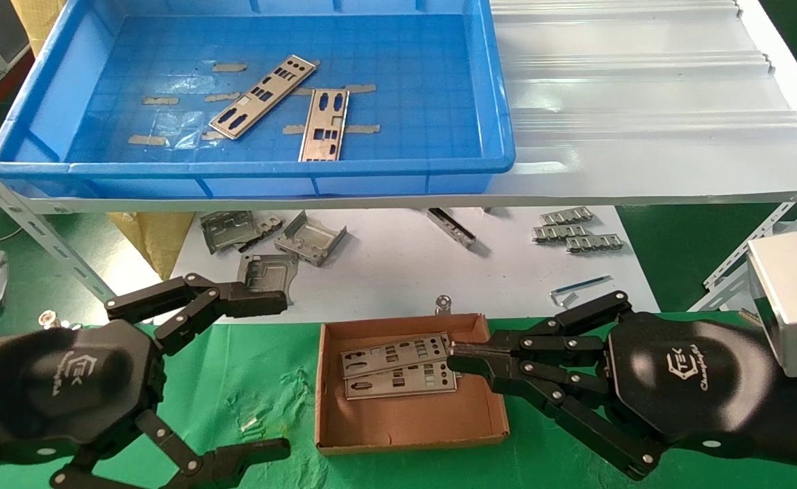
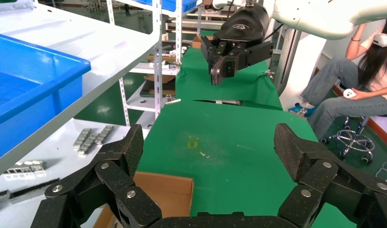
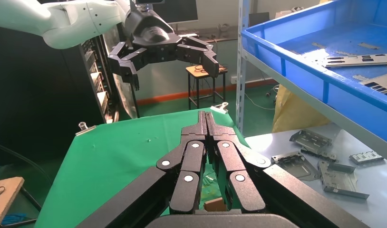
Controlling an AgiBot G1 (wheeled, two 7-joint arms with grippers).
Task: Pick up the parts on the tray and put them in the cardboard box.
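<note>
Two silver punched plates (image 1: 263, 96) (image 1: 324, 125) lie in the blue tray (image 1: 249, 166) on the upper shelf. They also show in the right wrist view (image 3: 358, 59). Two more plates (image 1: 395, 355) (image 1: 401, 384) lie in the cardboard box (image 1: 412, 414) on the green cloth. My right gripper (image 1: 454, 356) is shut, its tips over the box's right side at the end of the upper plate. No plate shows between its fingers (image 3: 205, 115). My left gripper (image 1: 281, 375) is open and empty over the green cloth, left of the box (image 2: 168, 190).
Bent grey brackets (image 1: 310, 238) and ridged metal strips (image 1: 578, 234) lie on white paper behind the box, under the shelf. The white shelf (image 1: 643, 102) extends to the right of the tray. A seated person (image 2: 353, 90) is beyond the table.
</note>
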